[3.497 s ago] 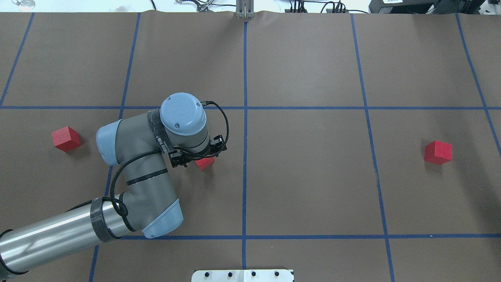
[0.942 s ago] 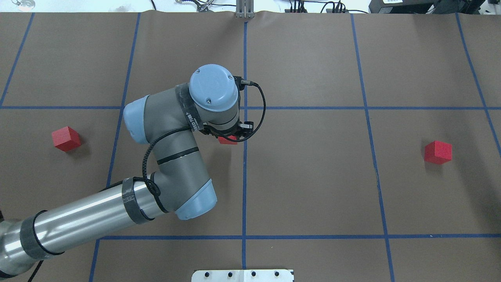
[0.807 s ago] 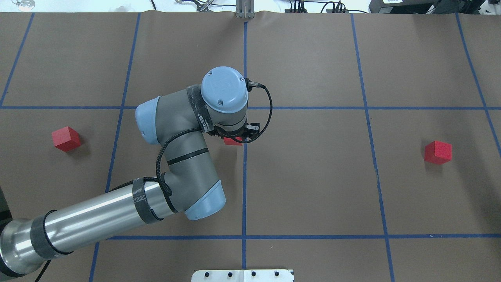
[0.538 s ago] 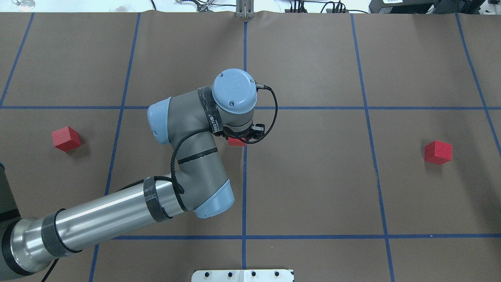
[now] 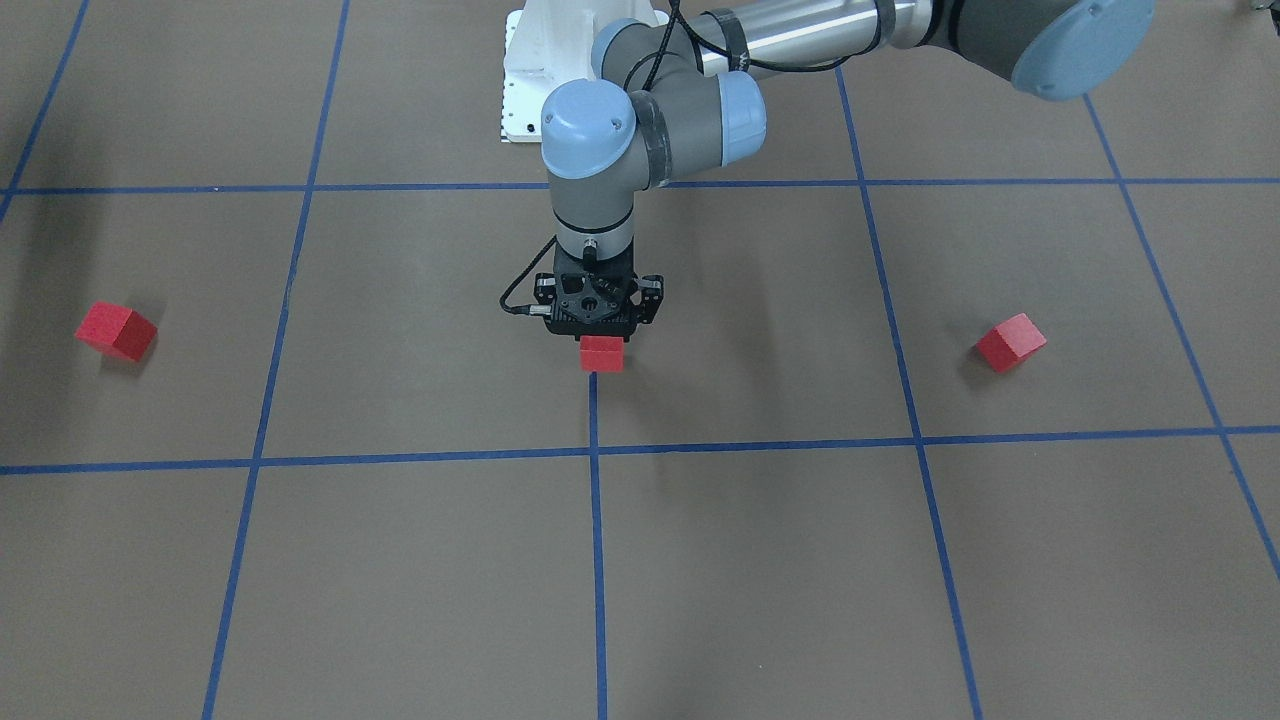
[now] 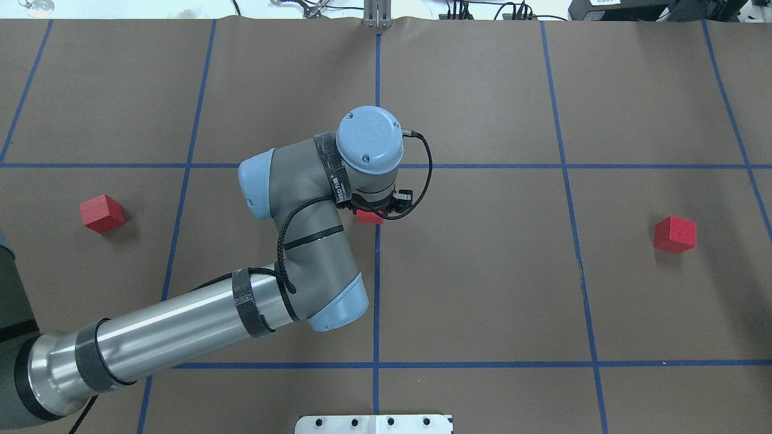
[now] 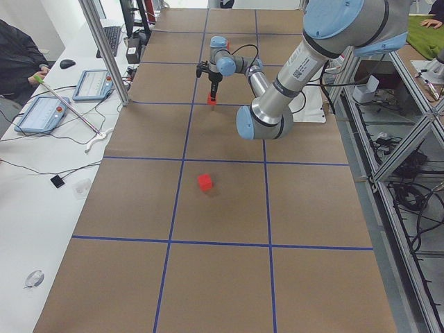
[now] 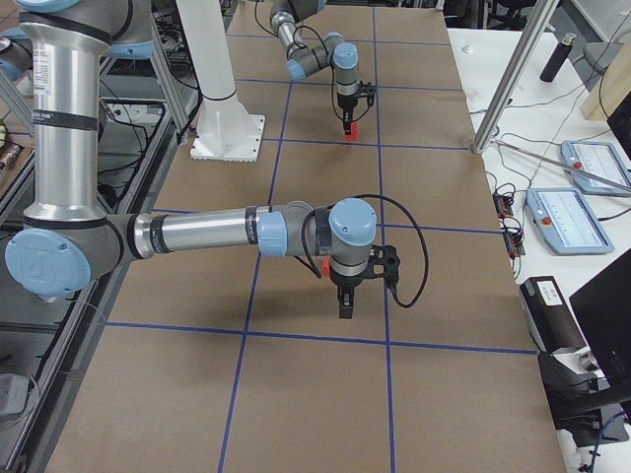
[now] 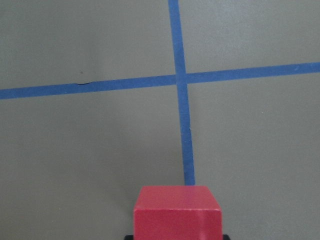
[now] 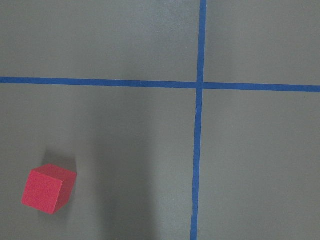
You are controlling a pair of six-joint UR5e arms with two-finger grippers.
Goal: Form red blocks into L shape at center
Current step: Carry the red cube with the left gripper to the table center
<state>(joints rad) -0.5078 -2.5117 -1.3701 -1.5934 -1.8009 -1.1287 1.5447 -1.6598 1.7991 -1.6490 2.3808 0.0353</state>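
Observation:
My left gripper (image 6: pixel 371 212) is shut on a red block (image 6: pixel 369 217) and holds it low over the vertical blue tape line (image 6: pixel 377 271) at the center. In the front view the gripper (image 5: pixel 601 345) points straight down with the block (image 5: pixel 601 354) between its jaws. The left wrist view shows that block (image 9: pixel 176 212) at the bottom edge. It does not touch the floor. A second red block (image 6: pixel 101 213) lies far left, a third (image 6: pixel 675 234) far right. My right gripper (image 8: pixel 345 301) hovers high in the exterior right view; I cannot tell if it is open.
The white metal base (image 6: pixel 374 424) sits at the near edge. The right wrist view looks down on a red block (image 10: pixel 47 189) and a blue tape cross (image 10: pixel 199 85). Desks with tablets (image 7: pixel 41 114) and an operator flank the far side.
My left arm has carried the red block from the left-of-center cell rightward and a little away from the base, up to the central blue line. The other two blocks have not moved.

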